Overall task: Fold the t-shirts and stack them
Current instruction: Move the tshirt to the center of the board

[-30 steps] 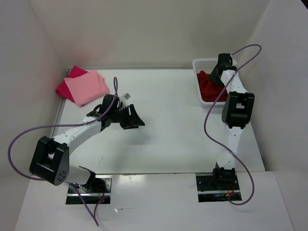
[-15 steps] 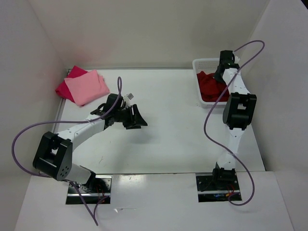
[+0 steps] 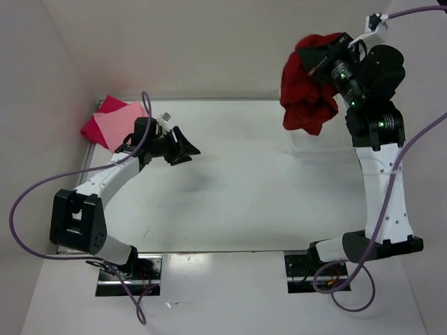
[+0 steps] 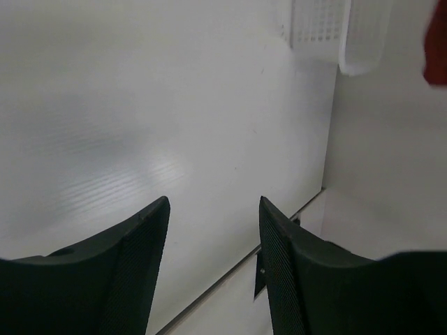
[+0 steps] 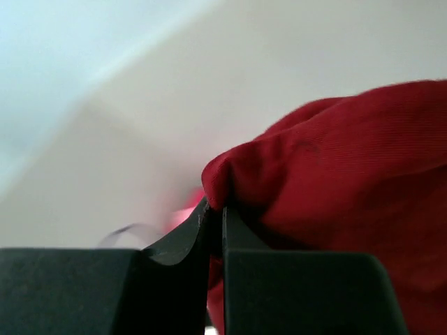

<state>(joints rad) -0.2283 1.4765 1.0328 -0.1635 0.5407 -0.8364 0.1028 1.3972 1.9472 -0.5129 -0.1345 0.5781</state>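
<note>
Grips the dark red t-shirt in the clenched right claw: bunched, drooping straight below it, long axis vertical, high over the basket. Shows the left claw released, grasping nothing, well apart to the left. Places bare worktop between both claws, unobstructed. Finds the pale pink t-shirt atop the crimson-pink t-shirt just beyond the left claw.

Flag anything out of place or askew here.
The dark red t-shirt hangs bunched in mid-air from the right gripper, jaws shut on it. At the far left corner, the pale pink t-shirt lies skewed on the crimson-pink t-shirt, edges not matching. The left gripper is open and empty.
</note>
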